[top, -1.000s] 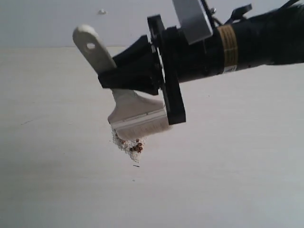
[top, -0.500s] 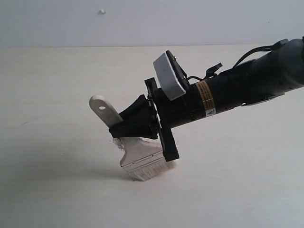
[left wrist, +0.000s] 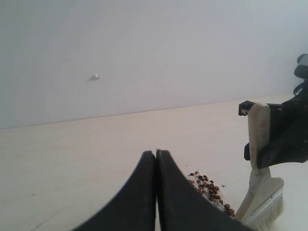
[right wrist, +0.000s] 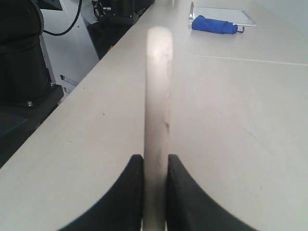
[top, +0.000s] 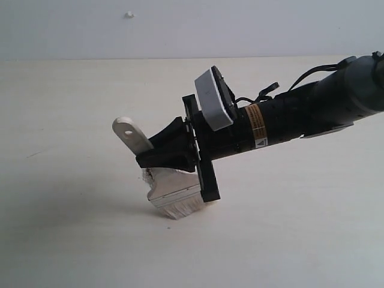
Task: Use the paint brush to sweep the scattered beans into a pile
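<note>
1. The exterior view gives the whole setup. The right gripper (top: 171, 157) is clamped on the handle of the brush (top: 174, 187). The brush is tilted, with the end that has the hole pointing up and left, and the bristles are down on the table (top: 72, 228). You can barely see the beans from here because the brush head is in front of them.
2. The left wrist view fills that gap. The beans (left wrist: 206, 179) sit in one pile (left wrist: 212, 191) with pale crumbs mixed in, just beside the brush (left wrist: 260, 144) on its ferrule side. From this angle the pile is between the brush and the left gripper (left wrist: 156, 156).
3. The left gripper only shows up in its own camera. Its two black fingers are pressed flat together with nothing between them, and it's hanging over the table near the pile.
4. The right wrist view looks straight up the handle of the brush (right wrist: 158, 86), which is squeezed between the fingers of the right gripper (right wrist: 155, 161). No beans in this one. It's the only view showing the far end of the table, with a blue bundle (right wrist: 214, 25) and a white pad (right wrist: 224, 14).
5. As for writing, there's a yellow label (top: 258, 126) around the right arm with a little warning triangle on it. The print is too small to read.
</note>
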### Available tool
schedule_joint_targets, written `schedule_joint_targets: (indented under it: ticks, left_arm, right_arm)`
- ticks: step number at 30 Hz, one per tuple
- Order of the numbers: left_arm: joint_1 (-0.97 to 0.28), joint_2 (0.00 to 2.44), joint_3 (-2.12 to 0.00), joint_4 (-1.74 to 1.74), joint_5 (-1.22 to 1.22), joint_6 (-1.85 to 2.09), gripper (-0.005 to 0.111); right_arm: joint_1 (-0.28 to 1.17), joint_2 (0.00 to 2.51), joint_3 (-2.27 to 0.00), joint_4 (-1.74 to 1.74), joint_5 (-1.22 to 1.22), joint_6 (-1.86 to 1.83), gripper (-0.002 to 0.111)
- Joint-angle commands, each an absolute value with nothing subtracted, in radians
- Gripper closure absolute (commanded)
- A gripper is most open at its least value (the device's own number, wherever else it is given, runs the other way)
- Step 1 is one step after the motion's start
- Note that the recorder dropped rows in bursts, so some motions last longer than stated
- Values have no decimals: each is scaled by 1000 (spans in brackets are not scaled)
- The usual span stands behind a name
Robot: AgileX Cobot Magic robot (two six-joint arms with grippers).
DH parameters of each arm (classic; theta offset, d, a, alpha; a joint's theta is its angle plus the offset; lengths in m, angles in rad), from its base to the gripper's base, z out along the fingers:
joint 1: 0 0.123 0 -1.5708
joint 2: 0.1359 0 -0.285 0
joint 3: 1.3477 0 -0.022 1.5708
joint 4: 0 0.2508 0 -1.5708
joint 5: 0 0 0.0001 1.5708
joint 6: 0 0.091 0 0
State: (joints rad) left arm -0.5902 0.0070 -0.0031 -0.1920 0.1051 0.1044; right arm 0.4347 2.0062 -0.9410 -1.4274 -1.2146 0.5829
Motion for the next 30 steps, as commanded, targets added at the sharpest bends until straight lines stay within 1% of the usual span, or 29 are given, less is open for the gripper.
schedule_joint_targets:
  ticks: [1, 16, 28, 30]
  left_arm:
    - [-589, 0, 0, -190, 104, 100, 107]
    - [-589, 0, 0, -190, 104, 100, 107]
    - [-589, 0, 0, -190, 104, 100, 107]
    - [-589, 0, 0, -190, 104, 100, 107]
  right_arm:
    - [430, 2006, -960, -1402, -1221, 559, 108]
    - [430, 1978, -996, -1423, -1221, 606, 108]
    - [430, 1733, -996, -1468, -1221, 831, 108]
    - [430, 1667, -996, -1503, -1163, 917, 108]
